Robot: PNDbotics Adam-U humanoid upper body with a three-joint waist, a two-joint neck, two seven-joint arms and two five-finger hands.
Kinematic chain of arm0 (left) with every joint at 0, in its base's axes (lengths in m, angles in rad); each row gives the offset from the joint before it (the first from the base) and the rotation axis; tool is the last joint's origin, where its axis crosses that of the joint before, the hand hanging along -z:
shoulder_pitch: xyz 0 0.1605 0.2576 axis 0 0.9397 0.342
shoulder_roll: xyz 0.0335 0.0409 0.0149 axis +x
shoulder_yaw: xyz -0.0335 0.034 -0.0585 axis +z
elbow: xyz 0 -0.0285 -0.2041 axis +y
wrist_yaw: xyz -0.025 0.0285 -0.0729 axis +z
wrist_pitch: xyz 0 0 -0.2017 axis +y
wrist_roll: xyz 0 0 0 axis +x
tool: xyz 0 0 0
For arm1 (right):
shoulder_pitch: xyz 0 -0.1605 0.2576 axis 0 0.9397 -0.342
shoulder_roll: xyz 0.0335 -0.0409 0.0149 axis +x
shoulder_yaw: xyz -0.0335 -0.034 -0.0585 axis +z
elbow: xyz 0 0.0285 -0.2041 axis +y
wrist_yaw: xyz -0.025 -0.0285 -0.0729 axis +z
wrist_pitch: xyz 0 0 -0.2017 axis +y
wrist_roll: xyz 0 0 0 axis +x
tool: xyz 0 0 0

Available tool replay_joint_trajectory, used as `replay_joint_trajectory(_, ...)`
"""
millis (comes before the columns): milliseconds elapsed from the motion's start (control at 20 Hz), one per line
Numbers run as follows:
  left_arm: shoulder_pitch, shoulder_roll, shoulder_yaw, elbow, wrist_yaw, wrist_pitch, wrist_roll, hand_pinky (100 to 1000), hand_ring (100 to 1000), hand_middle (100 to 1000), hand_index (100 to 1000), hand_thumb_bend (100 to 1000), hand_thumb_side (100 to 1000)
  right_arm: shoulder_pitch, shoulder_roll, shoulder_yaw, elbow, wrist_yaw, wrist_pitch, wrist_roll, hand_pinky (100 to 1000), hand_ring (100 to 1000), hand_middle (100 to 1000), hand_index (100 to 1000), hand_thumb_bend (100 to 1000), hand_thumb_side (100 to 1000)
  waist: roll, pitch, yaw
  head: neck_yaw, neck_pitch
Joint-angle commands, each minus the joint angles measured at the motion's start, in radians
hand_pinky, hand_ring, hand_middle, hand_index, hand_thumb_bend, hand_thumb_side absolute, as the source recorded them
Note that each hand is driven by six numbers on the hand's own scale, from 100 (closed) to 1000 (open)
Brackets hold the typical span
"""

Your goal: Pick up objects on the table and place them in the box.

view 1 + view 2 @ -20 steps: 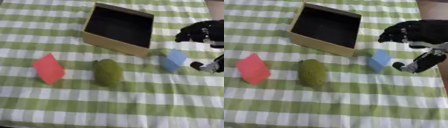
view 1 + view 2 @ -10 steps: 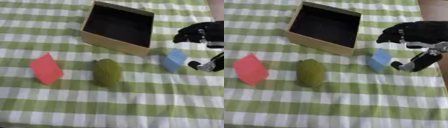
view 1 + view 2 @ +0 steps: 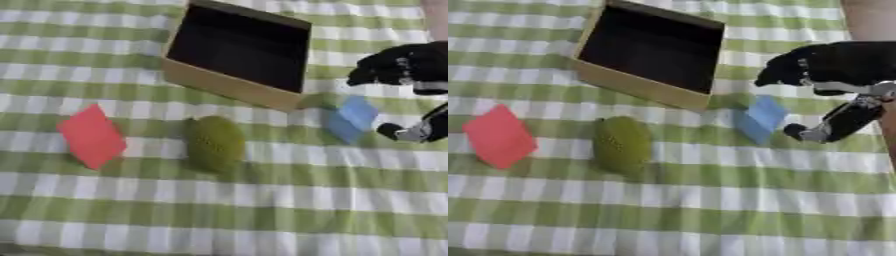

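A tan cardboard box [image 3: 229, 86] with a dark inside sits at the back middle of the table. Below it lie a red block [image 3: 91, 136] at the left, a green bumpy oval thing [image 3: 213, 143] in the middle and a blue block [image 3: 759, 118] at the right. My right hand [image 3: 833, 65] comes in from the right, fingers spread above the blue block and thumb [image 3: 835, 124] low beside it, not touching it. The hand is open and holds nothing. My left hand shows in no view.
A green and white checked cloth [image 3: 227, 210] covers the whole table. A tan strip [image 3: 868, 20] runs along the far right edge.
The whole picture has shifted a little, so the camera moved. My right hand has stayed near the blue block; the objects lie where they were.
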Motion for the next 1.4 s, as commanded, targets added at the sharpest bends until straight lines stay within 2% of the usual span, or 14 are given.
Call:
replay_joint_trajectory(50,-0.010,0.033,0.002,-0.017,0.001,0.004,-0.001,742,750,732,886,100,665,-0.015,-0.020,-0.006,0.004,0.006,0.009,0.006,969,1000,933,1000,267,526,-0.013,-0.005,0.001,-0.003,-0.010)
replay_joint_trajectory(700,-0.015,0.033,0.000,-0.017,0.002,0.008,0.000,742,750,733,886,100,665,-0.050,-0.003,0.026,0.015,-0.007,-0.004,0.032,964,1000,922,1000,253,507,-0.023,0.001,0.010,-0.005,-0.009)
replay_joint_trajectory(1100,-0.010,0.035,0.002,-0.017,0.002,0.011,0.004,742,749,733,887,100,668,-0.031,-0.010,0.021,0.036,0.003,-0.010,0.047,963,998,926,1000,277,551,-0.031,0.004,0.012,0.001,0.000)
replay_joint_trajectory(1200,-0.010,0.035,0.001,-0.017,0.002,0.011,0.004,742,748,732,887,100,670,-0.030,-0.011,0.018,0.032,0.006,-0.010,0.047,963,998,926,1000,263,585,-0.032,0.004,0.010,0.000,0.001)
replay_joint_trajectory(1400,-0.014,0.033,-0.002,-0.017,0.004,0.013,0.002,741,746,730,887,100,670,-0.044,-0.007,0.031,0.027,0.006,-0.017,0.057,961,999,921,1000,233,583,-0.034,0.006,0.013,-0.005,-0.002)
